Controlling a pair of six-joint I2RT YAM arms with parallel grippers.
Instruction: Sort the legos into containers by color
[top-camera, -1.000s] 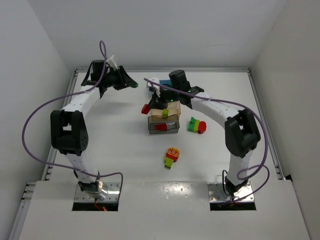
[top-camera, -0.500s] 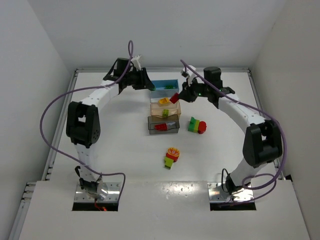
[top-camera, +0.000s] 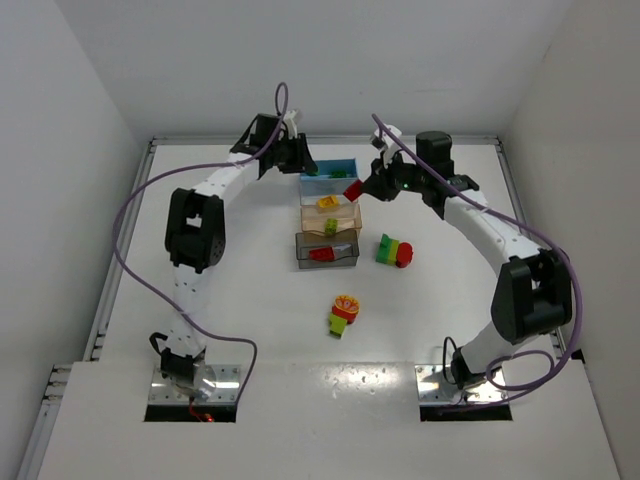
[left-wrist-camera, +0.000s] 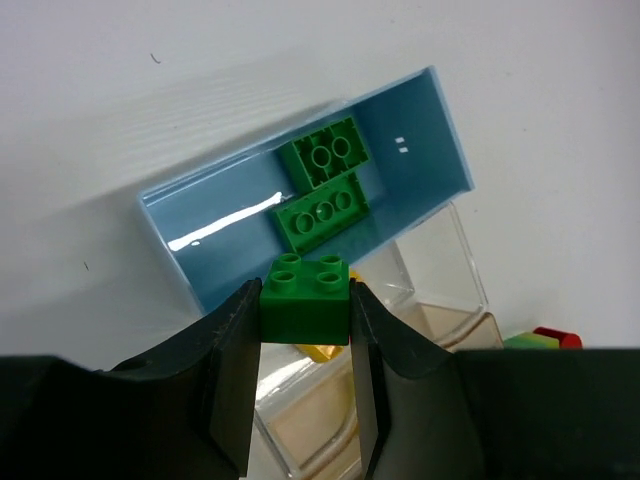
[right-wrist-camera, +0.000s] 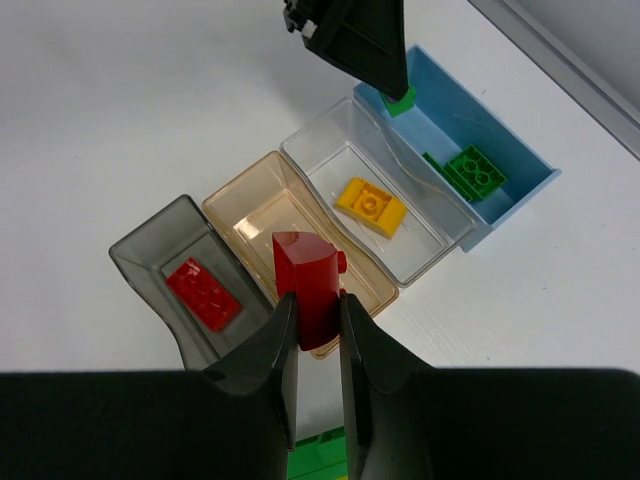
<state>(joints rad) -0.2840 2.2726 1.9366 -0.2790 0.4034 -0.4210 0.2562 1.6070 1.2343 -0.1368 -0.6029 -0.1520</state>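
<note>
Both drops looked due: the left jaws pinched a green brick (left-wrist-camera: 305, 290) above the blue bin (left-wrist-camera: 420, 140), needing release, while the right jaws pinched a red brick (right-wrist-camera: 308, 275) short of the grey bin (right-wrist-camera: 140, 255).

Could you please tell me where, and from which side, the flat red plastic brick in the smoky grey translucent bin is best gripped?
Probably across the two long side faces of the flat red plastic brick, coming straight down from above. It lies studs-up on the floor of the smoky grey translucent bin, whose walls block a sideways approach, and some floor shows along both long sides.
</note>
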